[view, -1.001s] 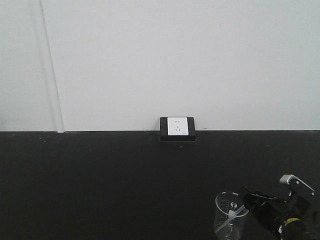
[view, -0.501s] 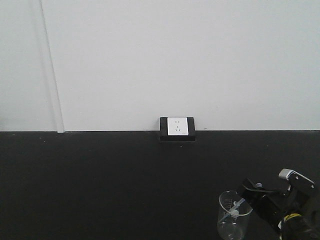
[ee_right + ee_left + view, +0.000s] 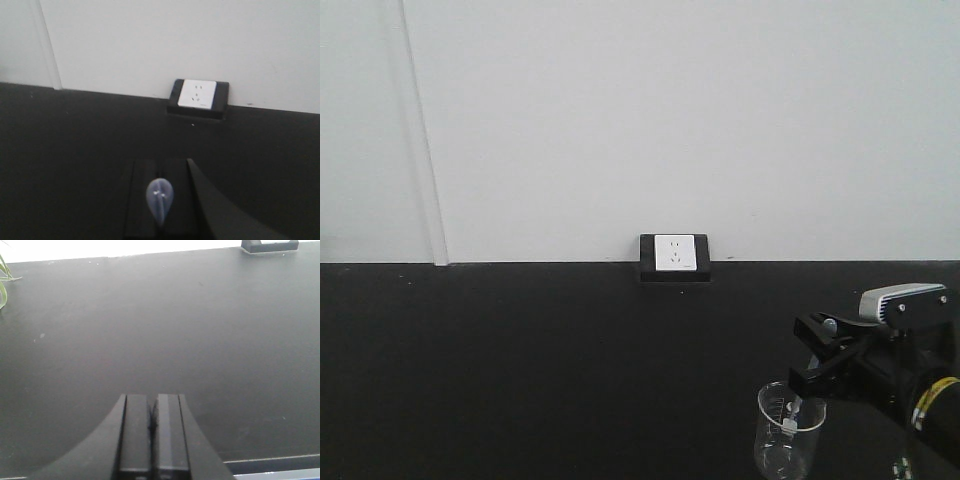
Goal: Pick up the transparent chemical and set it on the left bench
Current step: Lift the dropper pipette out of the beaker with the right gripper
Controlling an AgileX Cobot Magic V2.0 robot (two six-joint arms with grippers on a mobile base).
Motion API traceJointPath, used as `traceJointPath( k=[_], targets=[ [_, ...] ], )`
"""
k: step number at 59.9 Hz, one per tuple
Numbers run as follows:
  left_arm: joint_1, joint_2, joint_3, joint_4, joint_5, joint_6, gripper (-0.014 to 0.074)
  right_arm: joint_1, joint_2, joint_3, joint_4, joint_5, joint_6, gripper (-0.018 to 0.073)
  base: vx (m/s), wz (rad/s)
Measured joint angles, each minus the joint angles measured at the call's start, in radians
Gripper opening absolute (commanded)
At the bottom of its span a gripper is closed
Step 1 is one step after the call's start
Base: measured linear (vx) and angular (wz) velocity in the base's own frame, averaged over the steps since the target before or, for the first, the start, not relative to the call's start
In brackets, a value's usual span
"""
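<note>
The right gripper (image 3: 814,371) pinches the transparent chemical (image 3: 160,196) by its bulb, its tip inside the glass beaker (image 3: 788,447). A wall socket (image 3: 674,254) sits at the beaker's 11 o'clock on the black bench (image 3: 520,370). The left gripper (image 3: 151,425) is closed, empty.

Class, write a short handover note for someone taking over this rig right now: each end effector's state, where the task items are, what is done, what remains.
Left end effector: shut, empty, over the black worktop.
Right end effector: shut on the transparent chemical, whose lower end hangs inside the clear beaker.
Done: the grasp.
Left: lift it clear of the beaker, carry it to the left bench, which no view shows, and set it down.
</note>
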Motion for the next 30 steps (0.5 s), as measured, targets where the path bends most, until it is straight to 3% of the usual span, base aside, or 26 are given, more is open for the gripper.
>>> traceJointPath(
  k=[6,13,30],
  targets=[
    [0.000,0.000,0.000,0.000,0.000,0.000,-0.0003,0.000,-0.149,0.006,-0.073,0.235,0.080,-0.0003,0.00,0.00],
    [0.000,0.000,0.000,0.000,0.000,0.000,-0.0003,0.000,-0.298,0.055,-0.139,0.384,0.148,-0.0003,0.00,0.00],
    [0.000,0.000,0.000,0.000,0.000,0.000,-0.0003,0.000,-0.690,0.303,-0.215,0.436,0.247,-0.0003,0.00,0.00]
  ],
)
